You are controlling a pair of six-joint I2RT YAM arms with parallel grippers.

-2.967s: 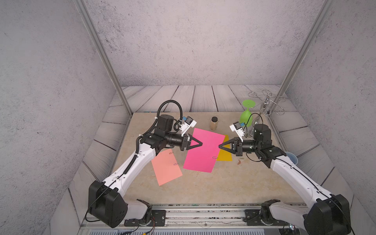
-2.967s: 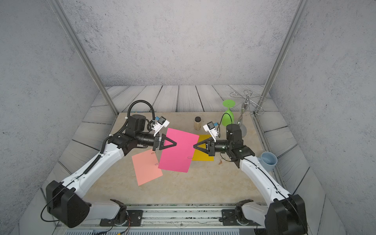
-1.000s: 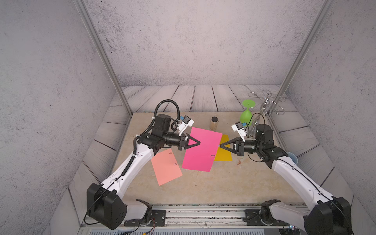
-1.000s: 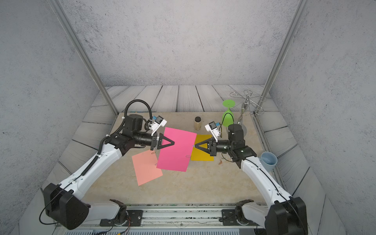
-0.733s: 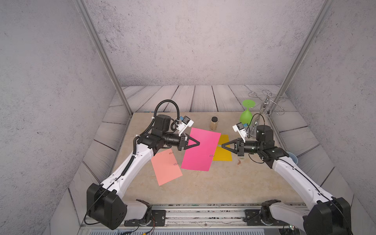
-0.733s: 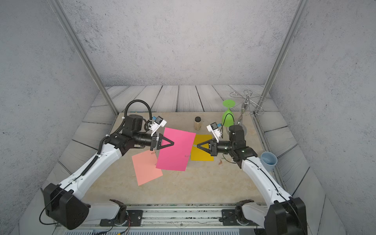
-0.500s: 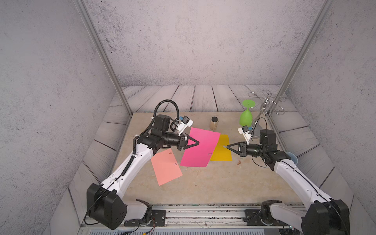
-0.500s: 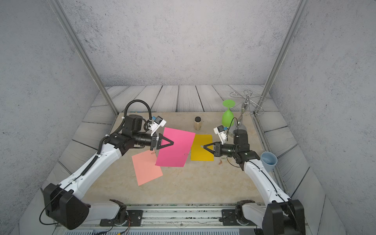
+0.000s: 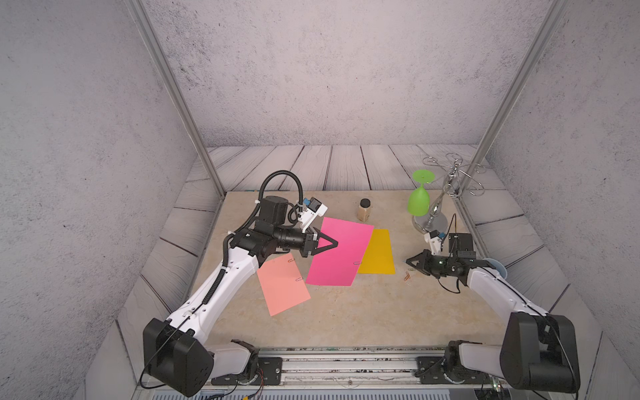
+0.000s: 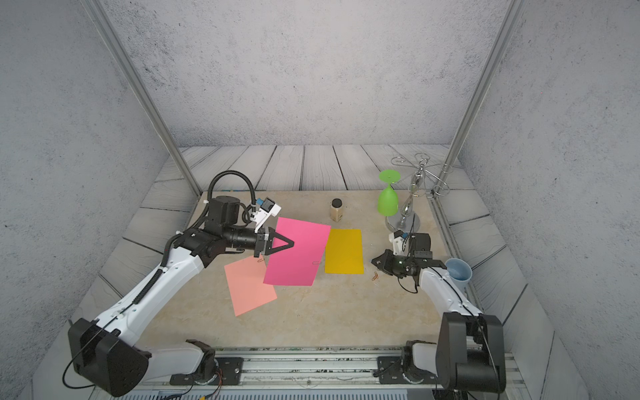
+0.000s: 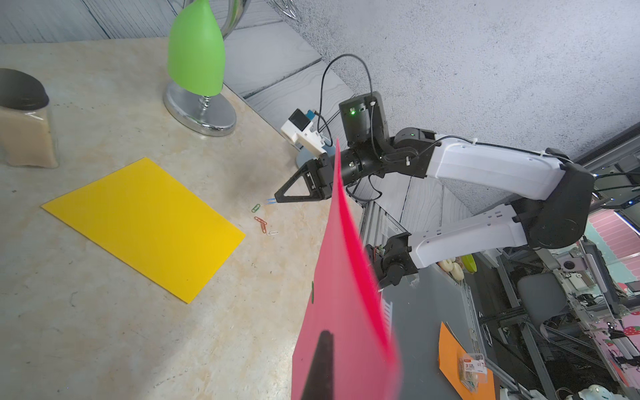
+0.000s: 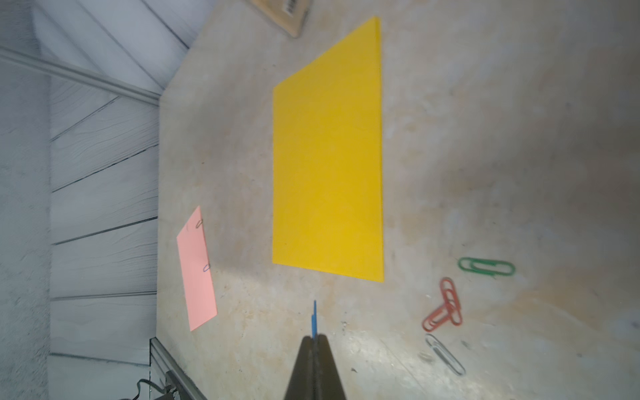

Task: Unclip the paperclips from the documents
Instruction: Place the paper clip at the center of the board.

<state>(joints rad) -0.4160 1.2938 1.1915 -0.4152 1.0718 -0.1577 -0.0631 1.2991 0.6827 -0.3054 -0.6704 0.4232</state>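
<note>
I log blue paperclip (image 12: pixel 314 317): now off the magenta sheet (image 9: pixel 346 266) my left gripper (image 9: pixel 335 244) clamps, pinched in right gripper (image 12: pixel 314 341); more remain.

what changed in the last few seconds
The right gripper drew back from the edge of the magenta sheet, shut on a blue paperclip. The sheet slid toward the left arm, baring more of the yellow sheet. The left gripper still clamps the magenta sheet; the salmon sheet stayed put.
</note>
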